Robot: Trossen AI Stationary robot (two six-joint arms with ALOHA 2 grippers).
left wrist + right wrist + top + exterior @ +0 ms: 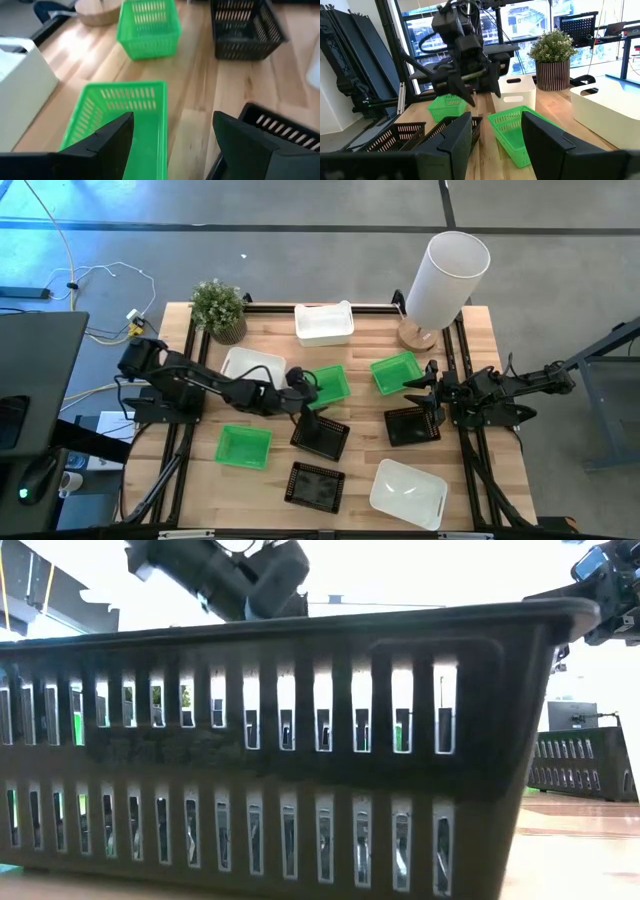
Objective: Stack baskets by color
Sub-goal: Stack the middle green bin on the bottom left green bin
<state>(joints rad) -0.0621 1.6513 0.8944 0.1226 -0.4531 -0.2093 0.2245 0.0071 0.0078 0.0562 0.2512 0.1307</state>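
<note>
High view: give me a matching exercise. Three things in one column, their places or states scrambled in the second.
Things:
1. potted plant
2. tall white cylinder
3. left hand

Places or states:
A. open, over a green basket near the middle
B. corner of the table on the robot's right
C. corner of the table on the robot's left

Pairs: 1-C, 2-B, 3-A
</note>
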